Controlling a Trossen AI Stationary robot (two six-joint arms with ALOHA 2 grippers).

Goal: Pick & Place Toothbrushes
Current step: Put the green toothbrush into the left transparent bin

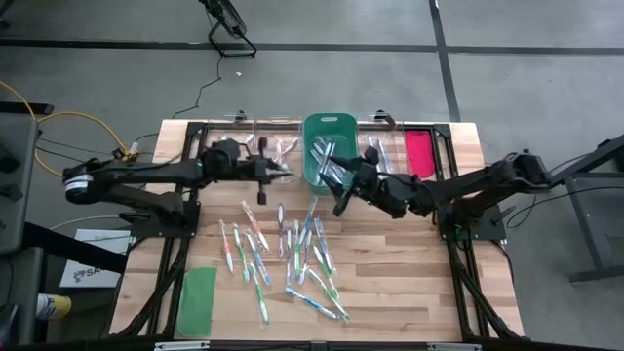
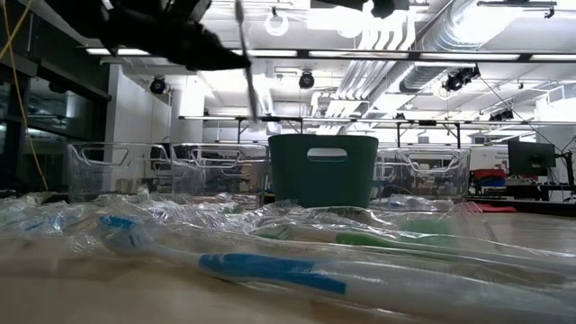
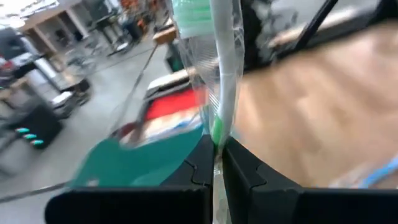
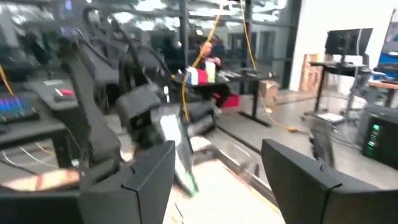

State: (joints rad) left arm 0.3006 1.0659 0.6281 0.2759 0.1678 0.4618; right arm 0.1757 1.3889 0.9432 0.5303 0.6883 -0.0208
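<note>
Toothbrushes lie scattered mid-table in the high view; I see the left gripper beside the green bin and the right gripper over its lower right part. Low view: wrapped brushes in front, bin behind. Left wrist view: jaws pinched tight on one wrapped toothbrush. I'd carry it squarely over the bin before letting go. Right wrist view: fingers spread wide, holding nothing.
</note>
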